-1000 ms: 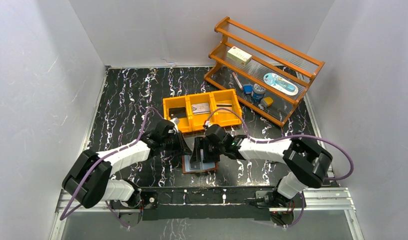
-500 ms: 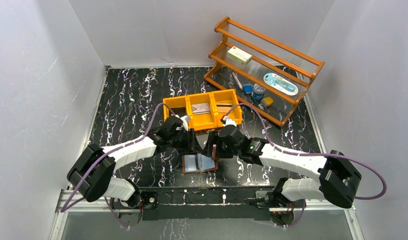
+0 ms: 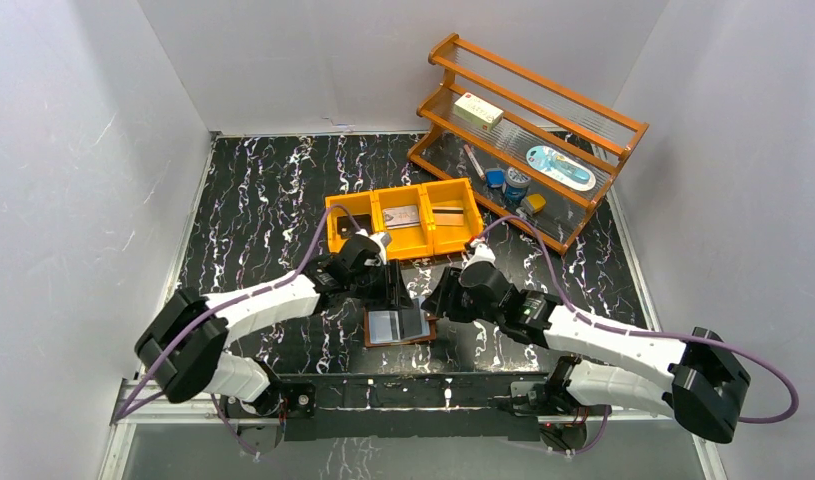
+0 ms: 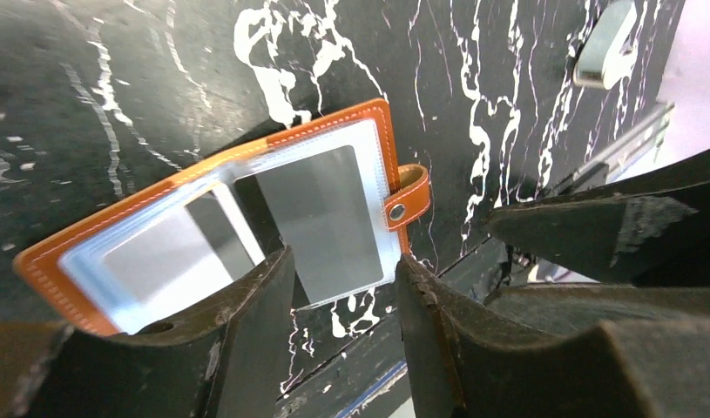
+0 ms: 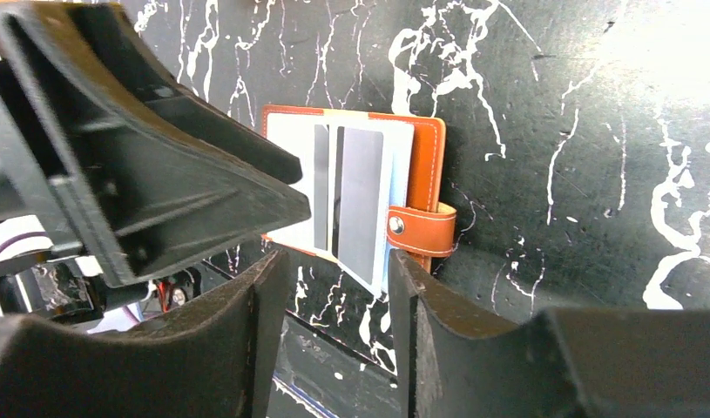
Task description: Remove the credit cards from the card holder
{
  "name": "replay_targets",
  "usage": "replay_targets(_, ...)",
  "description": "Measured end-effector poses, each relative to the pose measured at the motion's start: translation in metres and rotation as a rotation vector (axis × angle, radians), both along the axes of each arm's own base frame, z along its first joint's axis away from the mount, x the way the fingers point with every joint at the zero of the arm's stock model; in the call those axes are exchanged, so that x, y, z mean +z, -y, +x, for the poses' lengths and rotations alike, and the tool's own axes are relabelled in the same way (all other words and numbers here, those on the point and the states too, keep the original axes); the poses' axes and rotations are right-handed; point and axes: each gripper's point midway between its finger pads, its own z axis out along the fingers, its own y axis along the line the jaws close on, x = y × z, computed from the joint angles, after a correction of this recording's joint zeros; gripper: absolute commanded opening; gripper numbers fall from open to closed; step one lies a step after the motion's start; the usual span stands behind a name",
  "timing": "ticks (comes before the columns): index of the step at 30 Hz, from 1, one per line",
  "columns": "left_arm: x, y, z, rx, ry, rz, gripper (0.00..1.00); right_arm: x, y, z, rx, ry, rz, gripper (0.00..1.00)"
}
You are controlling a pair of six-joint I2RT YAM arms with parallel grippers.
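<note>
Left claw (image 3: 395, 292): released, jaws standing apart with nothing between them (plain in the left wrist view). Poised low over the middle to right part of the card holder, fingers pointed down toward it. Contact with it cannot be told.

Card holder (image 3: 398, 328): lying open and flat on the black marbled worktop (image 3: 263, 190), near its front edge, between the two claws. Brown leather cover underneath, pale clear sleeves (image 4: 159, 205) facing up. Snap tab (image 5: 421, 228) sticking out at the right side. Credit cards (image 5: 361, 209) lodged in the sleeves: silvery-grey, one with a dark stripe along its length.

Orange bin (image 3: 333, 225): just beyond the card holder, divided into three compartments side by side. Loose cards (image 3: 401, 216) lying flat inside (dark at left, grey in the middle).

Right claw (image 3: 435, 300): likewise released, jaws apart and empty. Held low at the right edge of the card holder, near the snap tab, not gripping it.

Wooden rack (image 3: 528, 140): at the far right of the worktop, well apart from both claws, carrying several small items.
</note>
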Motion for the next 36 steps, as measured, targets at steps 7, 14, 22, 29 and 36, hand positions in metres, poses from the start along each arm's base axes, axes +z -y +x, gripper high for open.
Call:
replay_targets(7,0.022,-0.021,0.012,0.094,0.106,0.041,0.47,-0.003,-0.014,-0.004,0.049,-0.022,0.043,0.40)
replay_targets(14,0.008,-0.034,0.009,0.134,0.090,0.089,0.48,-0.034,-0.032,-0.011,0.127,-0.121,-0.019,0.38)
replay_targets(22,0.005,-0.025,0.005,0.106,0.067,0.050,0.49,-0.051,-0.028,-0.004,0.105,-0.162,-0.069,0.38)
replay_targets(29,-0.027,-0.014,-0.004,0.063,-0.027,0.039,0.46,-0.075,-0.014,-0.005,0.070,-0.235,-0.105,0.35)
replay_targets(36,-0.035,-0.011,-0.007,0.085,-0.042,-0.005,0.35,-0.077,-0.020,-0.006,0.075,-0.256,-0.079,0.33)
